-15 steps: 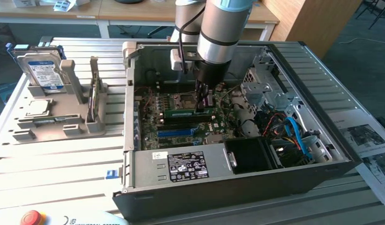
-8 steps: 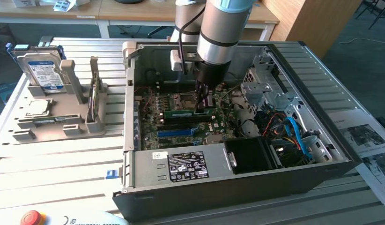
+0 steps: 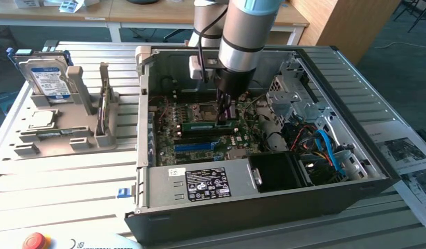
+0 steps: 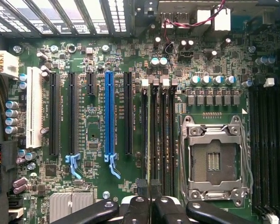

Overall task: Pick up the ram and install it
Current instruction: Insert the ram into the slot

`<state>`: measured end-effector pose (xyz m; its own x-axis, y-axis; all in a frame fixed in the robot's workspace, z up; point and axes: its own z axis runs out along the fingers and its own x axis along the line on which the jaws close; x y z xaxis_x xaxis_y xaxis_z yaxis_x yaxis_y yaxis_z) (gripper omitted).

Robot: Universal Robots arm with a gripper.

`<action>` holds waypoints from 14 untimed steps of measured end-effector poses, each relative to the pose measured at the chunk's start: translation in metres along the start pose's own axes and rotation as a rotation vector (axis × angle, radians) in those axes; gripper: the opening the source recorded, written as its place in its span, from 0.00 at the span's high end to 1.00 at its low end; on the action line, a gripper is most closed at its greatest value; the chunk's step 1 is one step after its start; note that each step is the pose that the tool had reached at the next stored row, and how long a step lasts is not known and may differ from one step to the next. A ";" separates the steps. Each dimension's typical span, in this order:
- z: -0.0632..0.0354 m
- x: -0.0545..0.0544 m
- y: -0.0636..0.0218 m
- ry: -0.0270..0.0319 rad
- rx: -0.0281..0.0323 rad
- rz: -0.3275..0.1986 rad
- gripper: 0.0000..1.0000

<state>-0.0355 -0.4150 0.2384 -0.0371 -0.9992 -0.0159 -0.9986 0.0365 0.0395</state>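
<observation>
Barely discernible, ram point(image 4: 149, 135) in gripper point(image 4: 149, 187)

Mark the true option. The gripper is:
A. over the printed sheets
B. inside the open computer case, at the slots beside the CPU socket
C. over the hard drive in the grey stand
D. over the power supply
B: the gripper reaches down into the computer case, and the wrist view has it holding the ram edge-on over the slots beside the CPU socket.
</observation>
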 end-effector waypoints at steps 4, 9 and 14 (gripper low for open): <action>0.0004 0.000 0.0000 0.0004 -0.0002 0.000 0.88; 0.0005 0.000 0.0000 0.0004 -0.0002 -0.006 0.88; 0.0006 0.000 0.0000 0.0005 -0.0002 -0.008 0.88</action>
<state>-0.0355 -0.4150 0.2379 -0.0294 -0.9994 -0.0157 -0.9988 0.0288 0.0396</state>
